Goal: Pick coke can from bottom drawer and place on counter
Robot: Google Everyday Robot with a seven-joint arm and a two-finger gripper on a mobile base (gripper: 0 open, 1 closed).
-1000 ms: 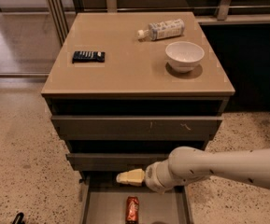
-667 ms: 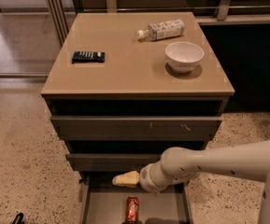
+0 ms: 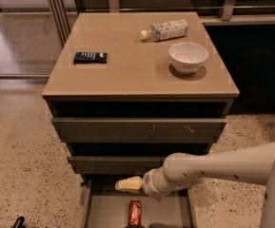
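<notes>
The coke can (image 3: pixel 134 213) is a red-orange can lying on its side on the floor of the open bottom drawer (image 3: pixel 106 212), near the middle at the lower frame edge. My gripper (image 3: pixel 127 184) is a pale tip at the end of the white arm that reaches in from the right. It hovers over the back of the drawer, just above and behind the can and apart from it. The tan counter (image 3: pixel 127 72) is the top of the cabinet.
On the counter lie a white-labelled plastic bottle (image 3: pixel 165 30) on its side, a white bowl (image 3: pixel 188 56) and a flat black object (image 3: pixel 90 57). The two upper drawers (image 3: pixel 139 127) stick out slightly. Speckled floor surrounds the cabinet; a dark counter stands at the right.
My gripper has shifted slightly left and down over the drawer, and the arm has angled lower at the wrist. The can has not moved.
</notes>
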